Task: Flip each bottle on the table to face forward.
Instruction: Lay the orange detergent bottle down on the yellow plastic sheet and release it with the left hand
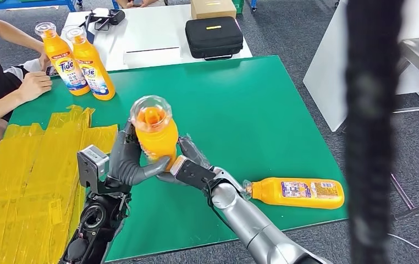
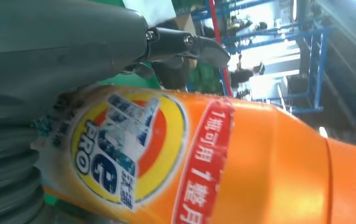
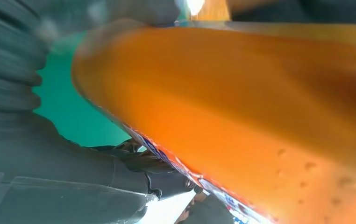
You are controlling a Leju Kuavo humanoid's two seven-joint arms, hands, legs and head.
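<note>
Orange bottle [image 1: 155, 135] upright, left hand [image 1: 127, 162] gripping, right hand [image 1: 188, 165] seemingly touching

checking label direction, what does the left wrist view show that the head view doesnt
Left wrist view alone: the held orange plastic bottle's round Tide label and red strip of Chinese characters, close up. Head view alone: two upright orange bottles beside a person's hand, one orange bottle lying flat, and the right hand. Both: the green table and the left hand holding that bottle.
</note>
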